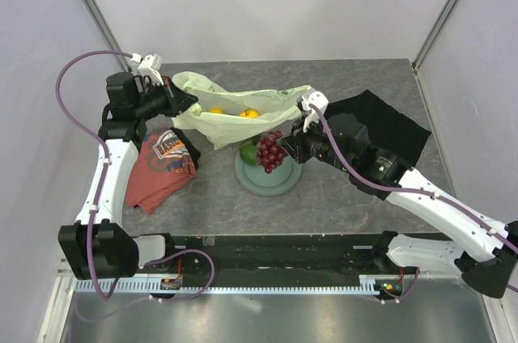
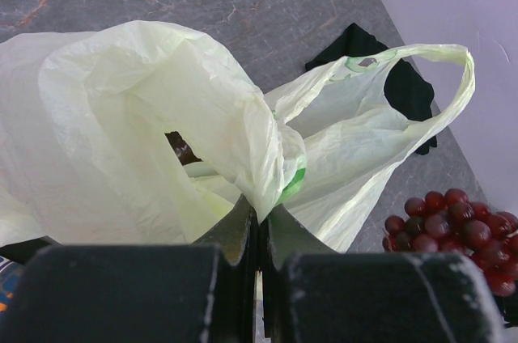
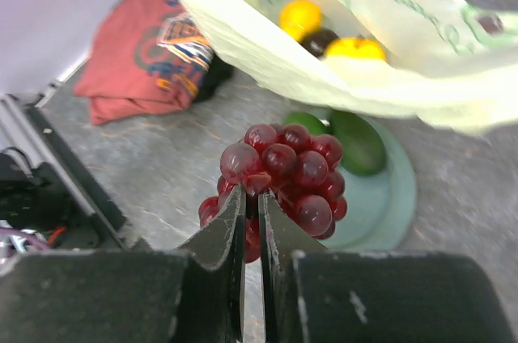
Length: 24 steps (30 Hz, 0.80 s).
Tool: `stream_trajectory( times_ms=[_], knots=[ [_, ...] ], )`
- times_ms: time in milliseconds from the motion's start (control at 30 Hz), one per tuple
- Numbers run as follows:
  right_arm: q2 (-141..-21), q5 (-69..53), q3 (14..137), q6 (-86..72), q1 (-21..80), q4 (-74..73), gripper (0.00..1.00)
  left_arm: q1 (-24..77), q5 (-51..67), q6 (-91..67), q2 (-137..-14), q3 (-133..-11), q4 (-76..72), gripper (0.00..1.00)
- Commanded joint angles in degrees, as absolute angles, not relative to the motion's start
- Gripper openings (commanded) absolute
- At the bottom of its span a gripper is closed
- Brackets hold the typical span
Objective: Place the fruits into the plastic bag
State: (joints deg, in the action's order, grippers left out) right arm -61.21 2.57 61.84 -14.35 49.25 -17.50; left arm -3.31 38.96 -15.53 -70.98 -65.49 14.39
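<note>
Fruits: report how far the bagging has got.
Done: the orange-yellow fruit, yellow pear and dark plum lie inside the plastic bag. In hand: the left gripper pinches the bag's edge, and the right gripper is shut on the grape bunch by the plate. Left: the grapes and the green fruit on the plate.

The top camera looks down from above and behind over the whole worktop (image 1: 348,88). Wrist cameras sit close (left facing the plastic bag (image 2: 162,116), right the grape bunch (image 3: 283,169)); all share both.
</note>
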Motion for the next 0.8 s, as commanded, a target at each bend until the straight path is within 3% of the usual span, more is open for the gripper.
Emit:
stream_trajectory(
  times_ms=[0,167,367,767],
  knots=[
    [-62.57,1.73,69.51,-13.27,49.57,-12.83,0.0,-3.6,38.93,-14.5,-70.93,-65.74,13.71,0.02],
    [-67.14,7.91,76.9,-13.71,48.69,-15.38,0.0,-3.69,39.02,-14.59,-71.1,-65.74,13.71,0.01],
    [-73.21,7.65,83.32,-16.43,43.69,-20.12,0.0,-3.6,38.85,-14.5,-71.02,-65.83,13.71,0.01],
    [-78.65,4.75,89.47,-15.82,37.36,-14.33,0.0,-3.69,38.32,-14.33,-70.31,-65.57,13.62,0.02]
  ],
)
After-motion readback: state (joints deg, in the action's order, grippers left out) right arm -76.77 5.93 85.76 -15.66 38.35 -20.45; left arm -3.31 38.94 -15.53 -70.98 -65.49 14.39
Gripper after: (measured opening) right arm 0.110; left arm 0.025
